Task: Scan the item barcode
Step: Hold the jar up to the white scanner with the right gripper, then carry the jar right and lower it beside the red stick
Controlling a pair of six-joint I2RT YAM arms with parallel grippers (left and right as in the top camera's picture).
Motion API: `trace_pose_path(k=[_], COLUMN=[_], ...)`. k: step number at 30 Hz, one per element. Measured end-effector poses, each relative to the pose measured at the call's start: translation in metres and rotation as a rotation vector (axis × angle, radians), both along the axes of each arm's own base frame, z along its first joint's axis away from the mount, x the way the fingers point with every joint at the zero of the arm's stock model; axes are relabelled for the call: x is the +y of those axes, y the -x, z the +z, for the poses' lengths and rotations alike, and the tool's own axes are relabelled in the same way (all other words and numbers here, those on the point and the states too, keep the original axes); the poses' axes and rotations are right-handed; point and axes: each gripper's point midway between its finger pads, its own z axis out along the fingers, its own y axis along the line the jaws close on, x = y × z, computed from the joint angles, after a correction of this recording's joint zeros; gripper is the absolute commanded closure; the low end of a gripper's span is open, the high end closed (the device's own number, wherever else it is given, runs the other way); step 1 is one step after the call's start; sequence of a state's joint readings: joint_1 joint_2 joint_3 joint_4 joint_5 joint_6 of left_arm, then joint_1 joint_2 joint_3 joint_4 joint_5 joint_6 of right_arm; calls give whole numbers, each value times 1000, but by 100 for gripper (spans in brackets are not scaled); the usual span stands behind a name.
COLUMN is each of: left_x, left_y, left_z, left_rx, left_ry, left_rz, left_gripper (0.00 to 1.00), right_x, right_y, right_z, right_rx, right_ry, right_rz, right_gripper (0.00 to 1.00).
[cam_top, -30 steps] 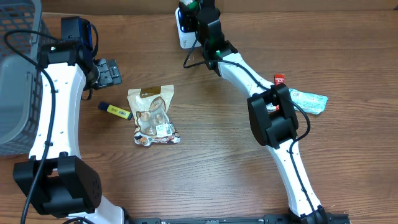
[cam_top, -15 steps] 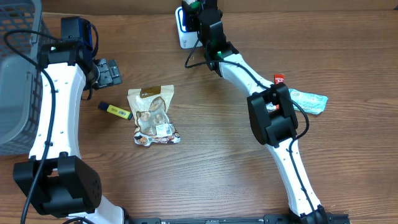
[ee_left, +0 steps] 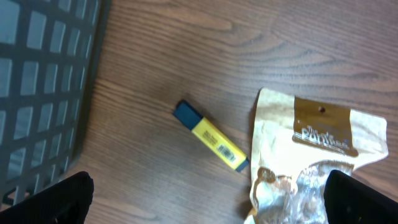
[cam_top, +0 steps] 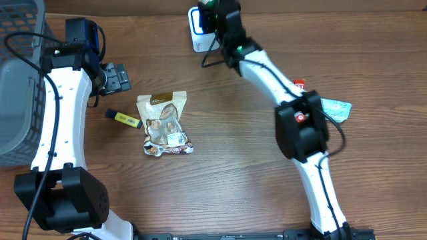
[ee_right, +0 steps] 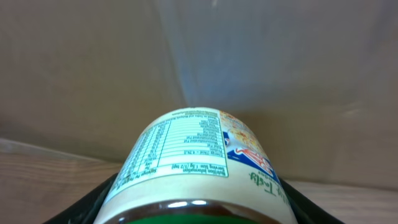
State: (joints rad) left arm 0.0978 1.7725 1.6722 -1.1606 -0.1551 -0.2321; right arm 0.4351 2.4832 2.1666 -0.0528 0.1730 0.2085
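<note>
Two arms are working over the wooden table point(cam_top: 220, 180) in my overhead view. The right gripper point(cam_top: 215, 13) is reaching to 12 o'clock, grasping a green-lidded jar point(cam_top: 207, 5) just beside the white scanner point(cam_top: 195, 33). The left gripper point(cam_top: 117, 77) is hanging released at about 10 o'clock, near the grey basket point(cam_top: 17, 100) at 9 o'clock. A snack pouch point(cam_top: 163, 123) is lying left of centre, with a yellow highlighter point(cam_top: 123, 118) at its 9 o'clock, apart from it. A teal packet point(cam_top: 337, 110) is lying at 3 o'clock, partly under the right arm.

Left wrist: I am looking down on the highlighter in the middle, the pouch at 4 o'clock and the basket wall at 9 o'clock. The fingertips point(ee_left: 59, 199) are standing wide apart at the bottom corners, gripping nothing.

Right wrist: the jar is filling the lower frame at 6 o'clock, its nutrition label point(ee_right: 180, 155) facing me. The dark fingers point(ee_right: 106, 196) are pressing on both of its sides. I cannot make out a barcode.
</note>
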Motion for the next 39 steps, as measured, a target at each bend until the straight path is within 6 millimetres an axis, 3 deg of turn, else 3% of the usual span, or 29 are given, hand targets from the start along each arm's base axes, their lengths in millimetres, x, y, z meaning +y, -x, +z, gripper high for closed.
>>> trace_pose_path(k=[4, 5, 7, 9, 10, 11, 14, 16, 19, 25, 30, 36, 39], left_x=[0, 0, 0, 0, 0, 0, 0, 0, 0, 0, 0, 0, 0], left_y=[0, 0, 0, 0, 1, 0, 1, 0, 1, 1, 0, 0, 0], left_z=[0, 0, 0, 0, 0, 0, 0, 0, 0, 0, 0, 0, 0], left_rx=[1, 2, 2, 2, 2, 2, 2, 2, 2, 3, 2, 2, 2], left_ry=[0, 0, 0, 0, 0, 0, 1, 0, 1, 1, 1, 0, 0], left_rz=[0, 0, 0, 0, 0, 0, 0, 0, 0, 0, 0, 0, 0], left_gripper=[0, 0, 0, 0, 0, 0, 0, 0, 0, 0, 0, 0, 0], right_x=[-37, -54, -85, -117, -141, -151, -172, -176, -172, -170, -191, -226, -254], right_y=[35, 48, 67, 87, 99, 105, 134, 151, 171, 177, 178, 169, 167], right_z=[76, 93, 112, 113, 105, 96, 45, 6, -36, -91, -118, -118, -118], right_rx=[71, 105, 168, 268, 348, 398, 635, 774, 897, 932, 912, 880, 882], right_ry=[30, 36, 38, 43, 41, 43, 49, 45, 51, 58, 135, 153, 138], right_rz=[-25, -42, -84, -127, -157, -169, -166, -154, -130, -126, -212, -307, -365], right_gripper=[63, 63, 63, 63, 63, 63, 63, 62, 62, 62, 62, 62, 62])
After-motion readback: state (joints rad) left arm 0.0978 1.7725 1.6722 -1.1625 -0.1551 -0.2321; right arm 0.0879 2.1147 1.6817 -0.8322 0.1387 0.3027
